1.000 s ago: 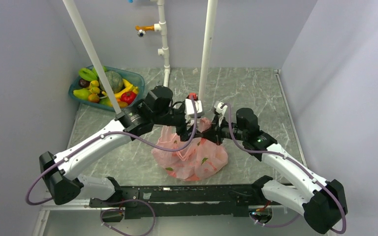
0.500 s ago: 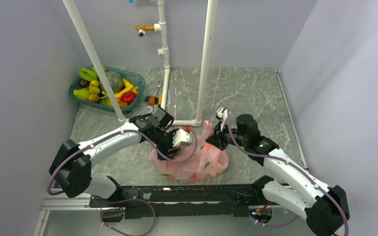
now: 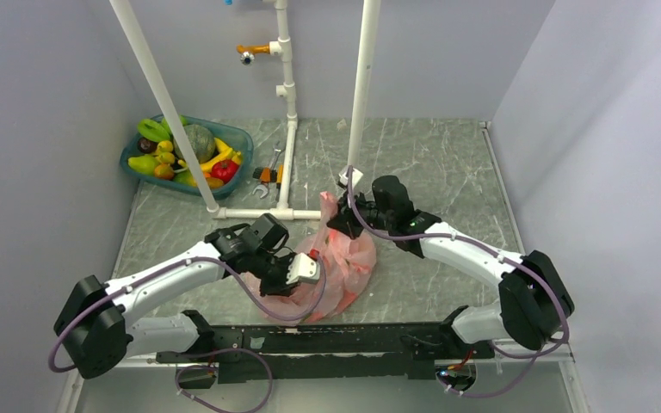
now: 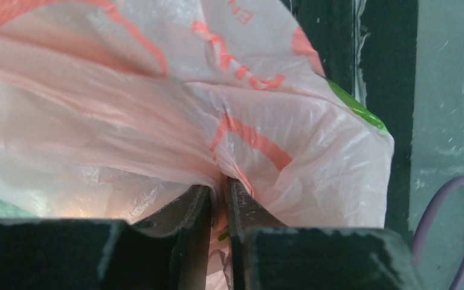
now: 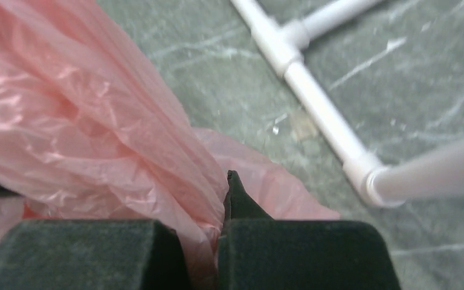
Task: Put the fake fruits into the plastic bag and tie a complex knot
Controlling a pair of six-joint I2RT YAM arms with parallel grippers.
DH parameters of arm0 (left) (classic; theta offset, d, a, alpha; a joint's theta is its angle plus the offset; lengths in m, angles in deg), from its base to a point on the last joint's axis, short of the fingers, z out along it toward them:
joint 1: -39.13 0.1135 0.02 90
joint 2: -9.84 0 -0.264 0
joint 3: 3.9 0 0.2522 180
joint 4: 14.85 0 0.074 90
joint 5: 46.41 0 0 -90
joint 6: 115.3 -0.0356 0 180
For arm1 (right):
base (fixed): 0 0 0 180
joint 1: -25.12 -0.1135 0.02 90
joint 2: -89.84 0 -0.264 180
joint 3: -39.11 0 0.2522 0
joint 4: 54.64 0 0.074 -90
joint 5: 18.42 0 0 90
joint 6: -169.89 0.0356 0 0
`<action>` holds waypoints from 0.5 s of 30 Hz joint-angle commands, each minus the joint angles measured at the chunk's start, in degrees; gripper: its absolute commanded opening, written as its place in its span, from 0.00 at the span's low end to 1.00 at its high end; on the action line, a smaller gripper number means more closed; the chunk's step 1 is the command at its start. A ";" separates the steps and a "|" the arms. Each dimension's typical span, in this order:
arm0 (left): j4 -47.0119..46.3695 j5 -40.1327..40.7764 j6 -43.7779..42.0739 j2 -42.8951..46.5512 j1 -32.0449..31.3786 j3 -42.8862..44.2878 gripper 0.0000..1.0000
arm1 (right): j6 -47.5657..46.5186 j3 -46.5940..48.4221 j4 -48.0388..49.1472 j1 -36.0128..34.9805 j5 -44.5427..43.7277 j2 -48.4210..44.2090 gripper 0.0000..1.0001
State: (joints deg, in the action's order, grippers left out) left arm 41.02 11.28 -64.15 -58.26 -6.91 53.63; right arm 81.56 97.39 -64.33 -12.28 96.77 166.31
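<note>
From above alone: both arms bent in over the pink bag (image 3: 353, 258), one at its near left side, the other at its far top corner, finger gaps too small to read there

From the left wrist alone: left hand (image 4: 219, 196) pressed nearly together, pinching a puckered fold of bag film between two dark fingers (image 4: 190, 223); red-printed film ballooning ahead of and above the hand; a green patch (image 4: 353, 104) at the bag's edge, right of the hand, fruit or print unclear

From the right wrist alone: right hand (image 5: 219, 208) closed on a gathered rope of pink film, one fingertip (image 5: 234, 193) bare, the other wrapped over by film; white pipe frame (image 5: 314, 90) lying on the bench (image 5: 217, 54) ahead and to the right of that hand

Well apart from both hands, far off to the left of the left hand: fake fruits (image 3: 181, 155) heaped in a teal basin (image 3: 243, 138); wrench and orange tool (image 3: 264, 175) between basin and right hand, just beside the frame

Bench grey-green and marbled, plain pale walls (image 3: 43, 129) on three sides
</note>
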 commanded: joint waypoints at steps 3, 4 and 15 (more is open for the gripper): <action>-6.17 -4.07 8.78 6.57 1.20 0.88 0.50 | -5.81 5.02 5.05 0.25 7.06 -3.31 0.00; -6.82 -4.69 10.35 8.32 2.74 2.17 0.62 | -7.79 4.54 3.17 0.22 8.47 -4.88 0.00; -5.65 -0.31 18.62 7.47 6.22 28.95 0.73 | -12.38 3.28 -7.58 0.20 13.13 -12.26 0.06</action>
State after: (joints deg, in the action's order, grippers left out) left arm 36.89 8.04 -51.11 -48.25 -0.79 75.95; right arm 70.59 100.38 -69.73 -12.20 108.17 153.57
